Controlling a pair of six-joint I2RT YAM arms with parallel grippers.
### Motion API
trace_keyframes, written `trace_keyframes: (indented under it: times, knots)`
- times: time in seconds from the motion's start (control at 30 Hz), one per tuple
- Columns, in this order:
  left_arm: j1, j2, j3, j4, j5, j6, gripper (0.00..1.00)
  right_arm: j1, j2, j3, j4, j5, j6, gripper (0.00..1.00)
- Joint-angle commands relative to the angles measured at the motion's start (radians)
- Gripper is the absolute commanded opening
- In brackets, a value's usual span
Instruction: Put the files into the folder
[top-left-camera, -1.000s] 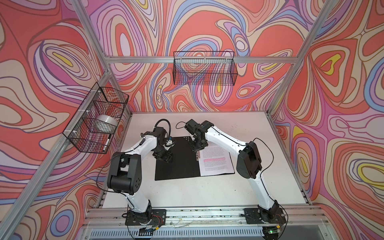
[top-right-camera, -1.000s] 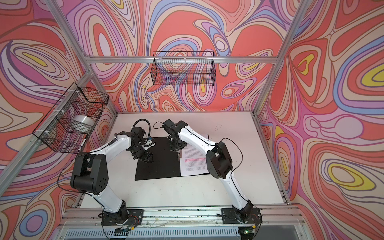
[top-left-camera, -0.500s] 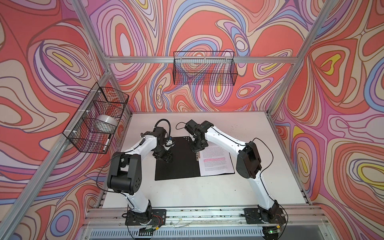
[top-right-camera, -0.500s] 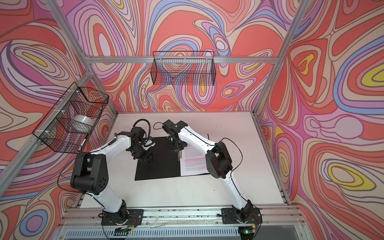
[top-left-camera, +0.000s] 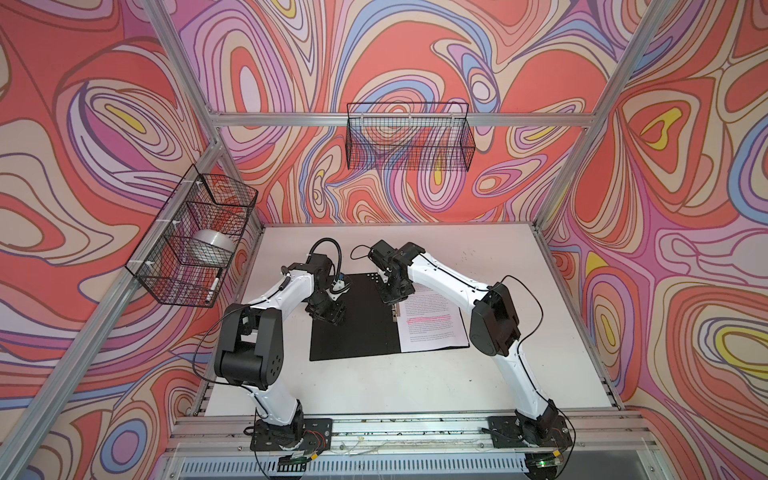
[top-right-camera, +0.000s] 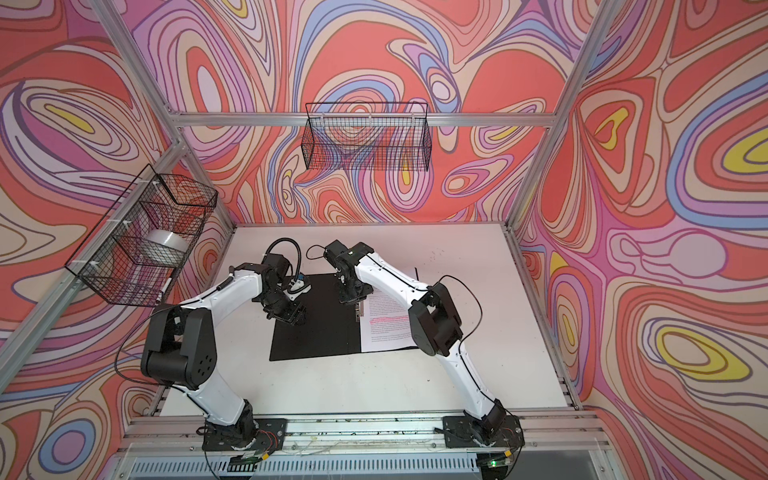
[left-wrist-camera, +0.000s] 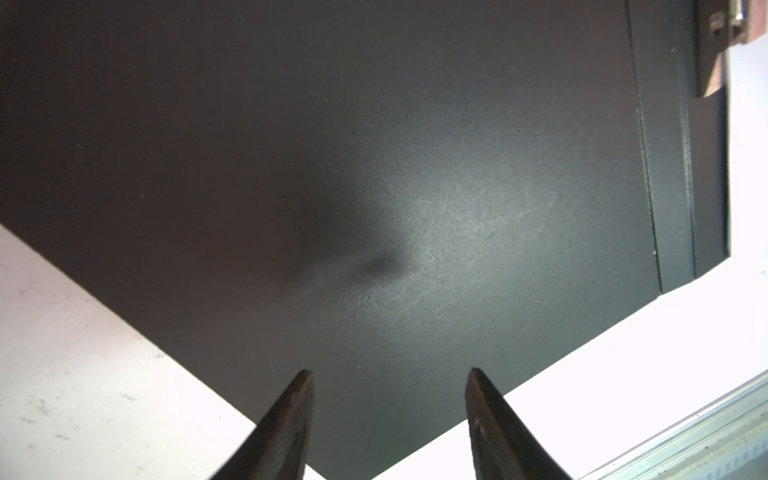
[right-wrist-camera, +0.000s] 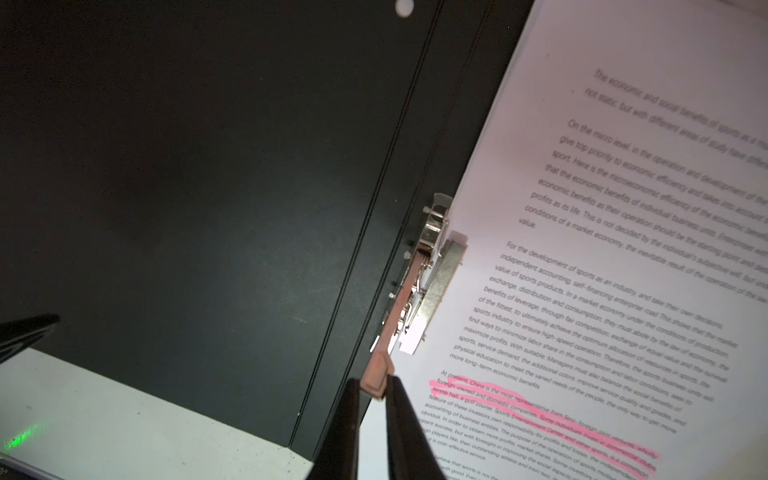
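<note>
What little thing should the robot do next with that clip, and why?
Probably swing the clip lever flat to lock it: the right gripper pinches its tip with nearly shut jaws, and the clip pad sits over the files in the open folder.

Both top views look steeply down from high up front, taking in the whole table (top-left-camera: 415, 374) and walls (top-left-camera: 415, 62). Each wrist camera sits close over the open folder (left-wrist-camera: 374, 166); both catch its metal clip (right-wrist-camera: 432, 257).

left end effector (left-wrist-camera: 389, 371) parted, right end effector (right-wrist-camera: 373, 380) apparently pinched.
</note>
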Motion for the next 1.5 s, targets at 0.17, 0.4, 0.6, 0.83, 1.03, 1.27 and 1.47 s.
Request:
trace_keyframes:
  times: [0.17,0.4,0.6,0.83,1.03,1.27,1.47]
  knots:
    - [-0.007,0.004,-0.015,0.003,-0.001,0.021,0.59,0.007,0.027,0.019,-0.024,0.021,-0.018,0.14]
    - [-0.007,0.012,-0.022,0.006,-0.002,0.023,0.59,0.006,0.019,0.004,-0.051,0.035,-0.022,0.14]
    - [-0.007,0.018,-0.028,0.011,-0.019,0.025,0.59,0.006,0.022,-0.015,-0.062,0.037,-0.022,0.14]
    - [-0.007,0.028,-0.036,0.018,-0.046,0.031,0.58,0.006,0.018,-0.050,-0.056,0.032,-0.011,0.14]
    - [-0.007,0.031,-0.039,0.019,-0.050,0.033,0.58,0.007,0.014,-0.075,-0.060,0.038,-0.005,0.14]
    - [-0.007,0.034,-0.046,0.021,-0.056,0.037,0.58,0.006,0.017,-0.104,-0.066,0.040,0.000,0.14]
    - [-0.007,0.036,-0.051,0.020,-0.059,0.041,0.57,0.007,0.018,-0.130,-0.060,0.035,0.003,0.14]
